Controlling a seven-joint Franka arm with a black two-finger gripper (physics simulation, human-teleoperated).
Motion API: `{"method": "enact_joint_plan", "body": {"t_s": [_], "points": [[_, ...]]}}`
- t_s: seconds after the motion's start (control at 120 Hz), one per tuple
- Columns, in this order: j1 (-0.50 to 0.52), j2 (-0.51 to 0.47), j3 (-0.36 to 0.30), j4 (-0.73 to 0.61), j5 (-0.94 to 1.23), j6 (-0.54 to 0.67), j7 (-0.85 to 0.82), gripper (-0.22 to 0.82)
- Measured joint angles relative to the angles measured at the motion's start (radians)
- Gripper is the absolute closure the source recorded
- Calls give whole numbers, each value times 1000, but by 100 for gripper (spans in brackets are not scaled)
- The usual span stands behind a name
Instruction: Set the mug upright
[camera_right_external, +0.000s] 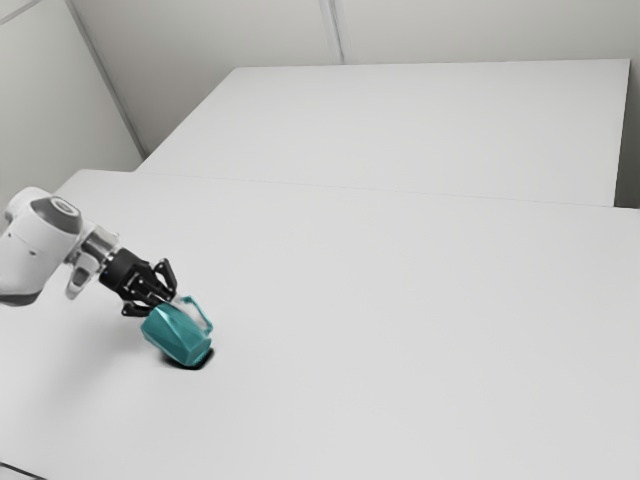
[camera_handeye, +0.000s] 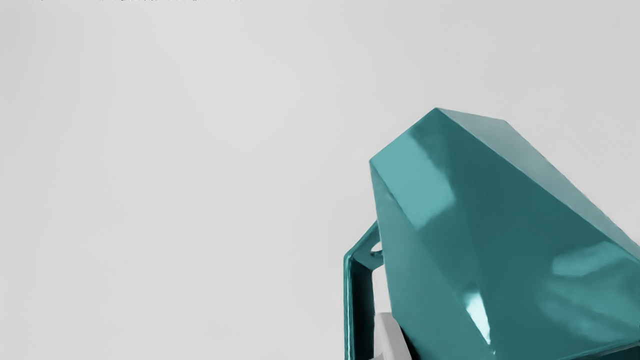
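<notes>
Teal mug (camera_right_external: 178, 335) tilted by the fingers (camera_right_external: 168, 275), over worktop (camera_right_external: 400, 330); contact underneath unclear. Wrist view cuts off mug and handle (camera_handeye: 348, 305). Can't tell if fingers are apart or clamped.

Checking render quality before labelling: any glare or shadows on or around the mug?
Wrist view: a sharp white glint and paler reflections on the mug; exterior view: a dark shadow close under it, a fainter, soft one on the table.
</notes>
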Motion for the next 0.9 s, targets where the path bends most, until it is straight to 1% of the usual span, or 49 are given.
{"method": "enact_joint_plan", "body": {"t_s": [0.192,0.308,0.442,0.542,0.658,0.9], "points": [[-3,-32,-40,1,4,17,0,77],[-27,-53,-45,-2,22,38,0,78],[-68,-116,-45,-3,81,58,0,78],[-105,-149,-46,-5,156,88,0,79],[-158,-182,-46,-5,293,151,0,79],[-314,-215,-50,-10,568,302,0,79]]}}
